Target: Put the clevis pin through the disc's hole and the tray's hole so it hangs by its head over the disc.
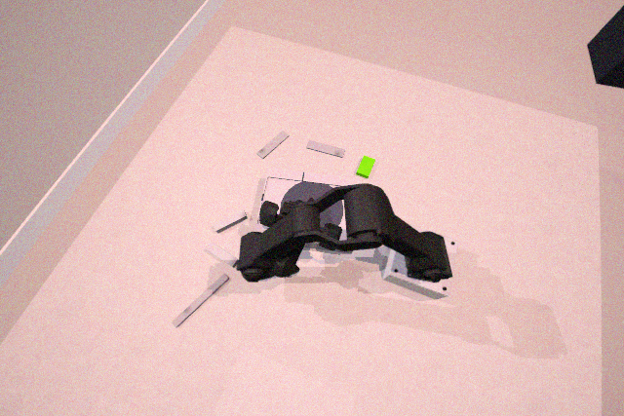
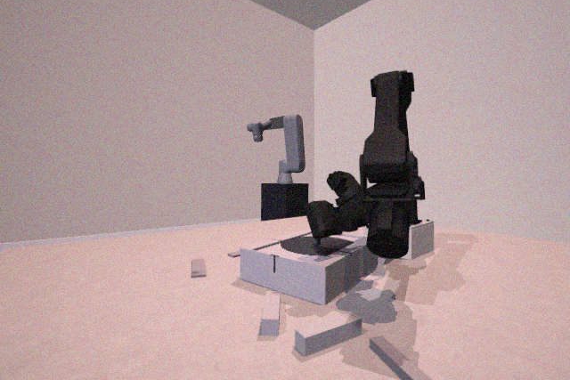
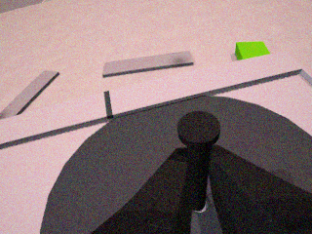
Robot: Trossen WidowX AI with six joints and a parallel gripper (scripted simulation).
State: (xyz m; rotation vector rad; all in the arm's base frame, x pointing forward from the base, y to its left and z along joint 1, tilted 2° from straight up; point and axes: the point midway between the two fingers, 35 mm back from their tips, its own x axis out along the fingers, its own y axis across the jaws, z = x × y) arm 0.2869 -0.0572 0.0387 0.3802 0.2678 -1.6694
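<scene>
Our pincer (image 2: 317, 238) (image 3: 197, 158) pinches the pin (image 3: 198, 128) below its head, over the disc (image 1: 307, 192) (image 2: 297, 244) (image 3: 83, 195) in the tray (image 2: 282, 272) (image 3: 58, 122). We cannot tell whether its tip has entered the hole. If it sits off-centre, lowering could jam it or drag the disc; releasing early could topple it.
</scene>
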